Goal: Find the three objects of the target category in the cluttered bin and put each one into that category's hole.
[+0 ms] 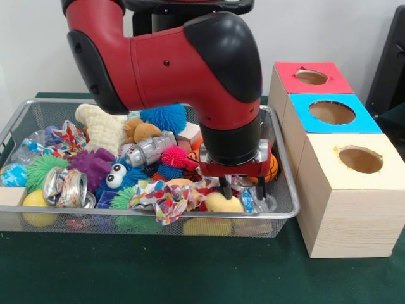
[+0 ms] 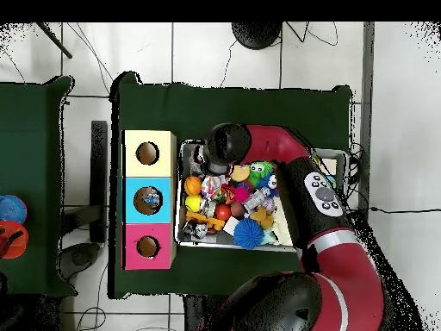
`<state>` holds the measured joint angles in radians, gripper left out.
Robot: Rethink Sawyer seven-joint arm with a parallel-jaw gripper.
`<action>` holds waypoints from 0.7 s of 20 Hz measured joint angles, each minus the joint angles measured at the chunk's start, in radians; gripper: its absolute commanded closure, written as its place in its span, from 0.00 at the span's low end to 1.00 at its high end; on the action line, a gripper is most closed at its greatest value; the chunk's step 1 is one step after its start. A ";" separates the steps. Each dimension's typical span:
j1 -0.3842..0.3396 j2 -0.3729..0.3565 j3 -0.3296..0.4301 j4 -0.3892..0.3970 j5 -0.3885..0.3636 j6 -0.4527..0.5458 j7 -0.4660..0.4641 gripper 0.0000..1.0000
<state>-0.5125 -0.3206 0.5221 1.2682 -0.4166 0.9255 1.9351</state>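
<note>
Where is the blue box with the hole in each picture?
Front view: the blue box is at the right, the middle of three, between the red box behind and the cream box in front.
Overhead view: the blue box is at the left, again the middle one.
Shared landmark: the wire bin beside the boxes.

Front view. Wire basket (image 1: 288, 190) on worktop (image 1: 158, 272), filled with toys. Three boxes (image 1: 345, 209) in row just right of basket, running front to back, hole (image 1: 360, 159) on top of each. Arm (image 1: 190, 69) comes down over basket's right part; hand (image 1: 242, 185) low among toys near right wall. Crushed can (image 1: 65, 187) at front left, plush toy (image 1: 101, 126) behind it.
</note>
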 measured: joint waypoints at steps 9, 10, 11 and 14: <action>-0.021 0.013 0.002 0.006 0.003 0.038 0.000 0.00; -0.025 0.017 0.002 0.007 0.005 0.038 0.000 0.00; -0.027 0.020 0.003 0.008 0.007 0.038 0.000 0.00; -0.036 0.035 0.003 0.011 0.014 0.038 0.000 0.00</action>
<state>-0.5483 -0.2856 0.5256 1.2794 -0.4022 0.9633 1.9351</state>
